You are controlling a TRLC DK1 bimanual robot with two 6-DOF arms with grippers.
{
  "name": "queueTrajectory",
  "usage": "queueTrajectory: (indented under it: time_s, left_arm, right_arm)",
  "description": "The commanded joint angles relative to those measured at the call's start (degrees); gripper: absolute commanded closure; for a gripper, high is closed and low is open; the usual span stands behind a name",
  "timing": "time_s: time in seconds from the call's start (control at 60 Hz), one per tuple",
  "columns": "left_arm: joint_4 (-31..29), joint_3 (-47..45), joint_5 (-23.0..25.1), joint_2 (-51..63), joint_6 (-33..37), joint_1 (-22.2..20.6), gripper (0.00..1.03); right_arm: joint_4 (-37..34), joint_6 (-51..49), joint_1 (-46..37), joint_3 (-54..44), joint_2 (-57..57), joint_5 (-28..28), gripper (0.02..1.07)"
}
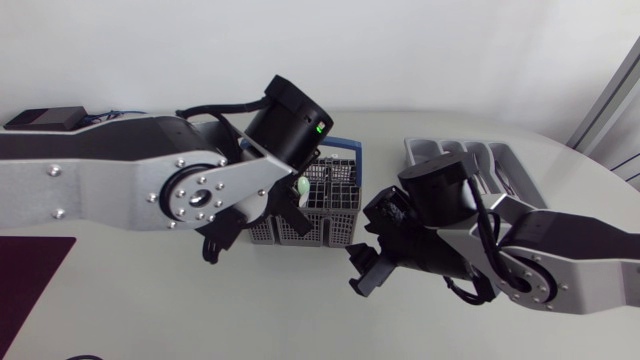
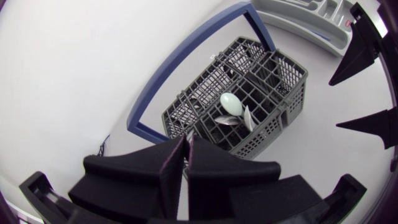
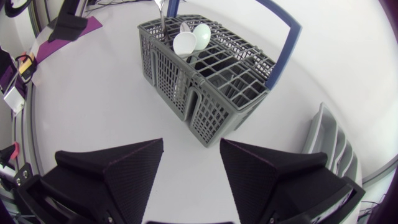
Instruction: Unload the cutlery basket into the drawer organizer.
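This strikes me as a robotics lab rather than a kitchen; two machine arms lean in over a plain white table (image 1: 150, 320); the left arm (image 1: 130, 180) and the right arm (image 1: 560, 255) are silver-grey links with exposed screw heads, black joints and loose black cabling; a green indicator light glows on the left arm's wrist; the household things, a grey cutlery basket (image 1: 318, 215) with a blue handle and a grey drawer organizer (image 1: 500, 165), stand on the tabletop like test props; a small black box (image 1: 45, 118) with wires trailing from it sits at the far left; a dark purple mat (image 1: 30, 280) lies near the left edge.
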Motion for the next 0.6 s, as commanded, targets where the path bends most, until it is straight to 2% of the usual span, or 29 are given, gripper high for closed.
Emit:
queueTrajectory:
  time_s: [0.0,0.083,0.367,0.583]
  left_arm:
    - [-1.2,-0.3,-0.9,-1.6,1.2,-0.3,0.91]
    - [-2.5,0.5,-0.9,-2.3,1.2,-0.3,0.91]
    - [-8.5,4.1,5.1,-8.6,0.8,-0.4,0.91]
    - [-11.8,6.4,7.5,-14.0,-0.1,-1.5,0.91]
  right_arm:
    - [-0.7,1.1,1.0,1.6,1.1,0.7,0.40]
    - [-1.1,1.1,1.6,2.3,1.4,0.9,0.40]
    - [-1.5,0.9,2.5,3.4,0.8,1.0,0.36]
    - [-2.0,0.4,2.8,3.2,-3.8,1.0,0.34]
